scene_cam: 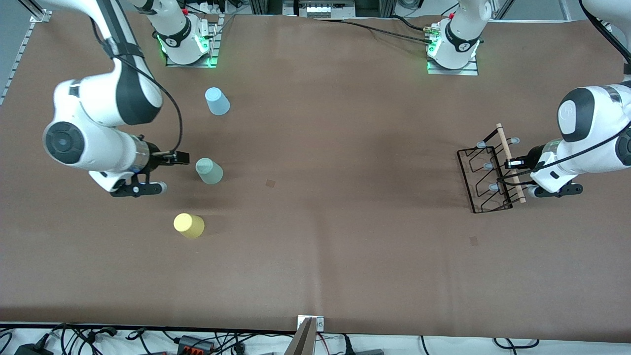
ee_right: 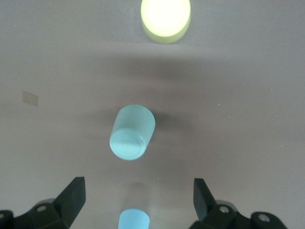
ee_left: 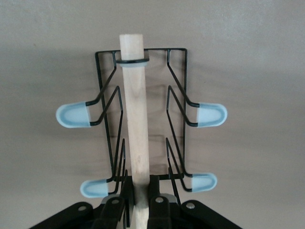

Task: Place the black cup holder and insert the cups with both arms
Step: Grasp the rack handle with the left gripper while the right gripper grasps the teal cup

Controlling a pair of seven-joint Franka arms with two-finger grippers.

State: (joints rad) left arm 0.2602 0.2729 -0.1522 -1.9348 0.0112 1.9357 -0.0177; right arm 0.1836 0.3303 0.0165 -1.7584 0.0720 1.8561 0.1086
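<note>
**Rack's grabbed by the rod, cups waiting**

Nearest the front camera is the yellow cup [scene_cam: 189, 225], then the mint green cup [scene_cam: 209, 171], with the light blue cup [scene_cam: 217, 101] farthest. All three sit upside down at the right arm's end of the table. The right gripper [scene_cam: 162, 172] hangs spread wide just beside the mint one and holds nothing. These look like light, slick plastic, so I'd squeeze gently across the tapered wall.

The left gripper [ee_left: 138, 202] is pinched on the pale wooden rod [ee_left: 135, 109] of the black cup holder [scene_cam: 488, 172], near the rod's middle. Thin wire, probably light but springy. An off-centre grip could let it swing.
</note>
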